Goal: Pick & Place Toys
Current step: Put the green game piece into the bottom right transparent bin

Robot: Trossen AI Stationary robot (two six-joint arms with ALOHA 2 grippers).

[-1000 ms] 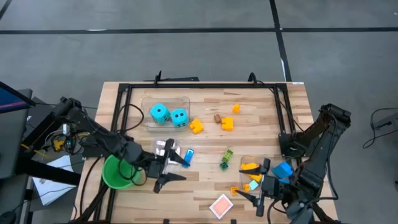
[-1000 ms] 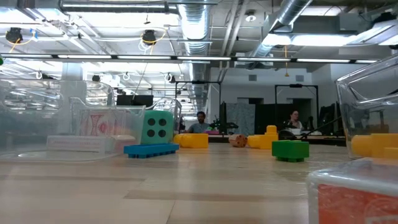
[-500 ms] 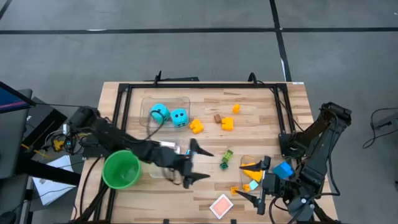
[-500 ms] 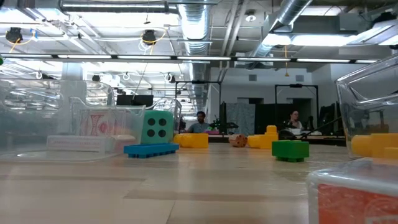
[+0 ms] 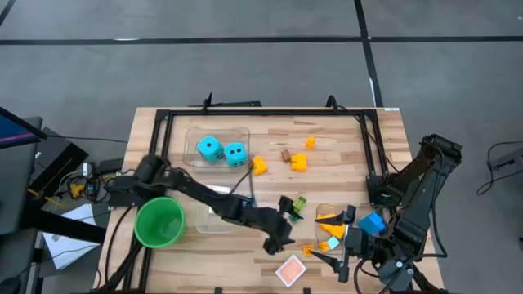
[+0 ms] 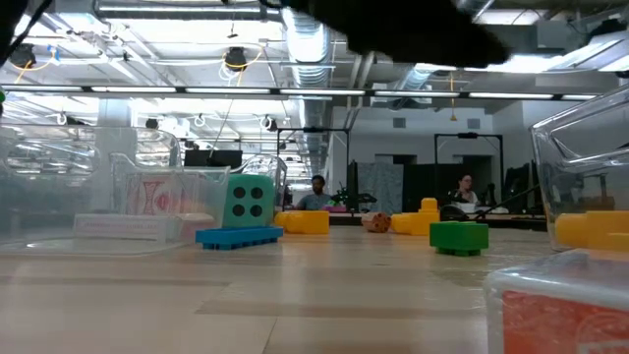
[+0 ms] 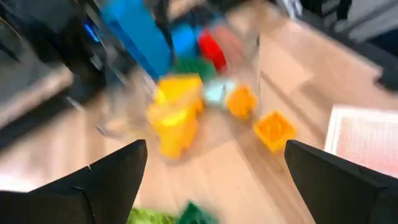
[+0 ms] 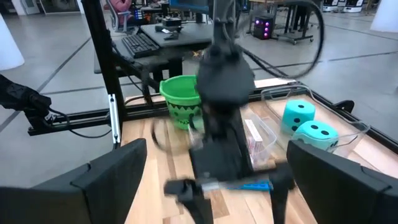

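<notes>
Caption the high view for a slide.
Left gripper open, reaching across wooden table beside small green plastic brick; right gripper open.

The table (image 5: 343,155) is pale butcher-block wood with a smooth, faintly satiny finish, framed by matt black metal rails (image 5: 261,113). The two cyan dice (image 5: 222,150) look like soft matt foam and sit in a clear, glossy plastic bin (image 5: 193,135), while the yellow brick (image 6: 305,222) and green brick (image 6: 459,236) are smooth, hard plastic. The green cup (image 5: 158,223) is shiny plastic, the red-and-white playing card (image 5: 291,269) looks like smooth coated paper, and both arms are matt dark plastic or metal.
</notes>
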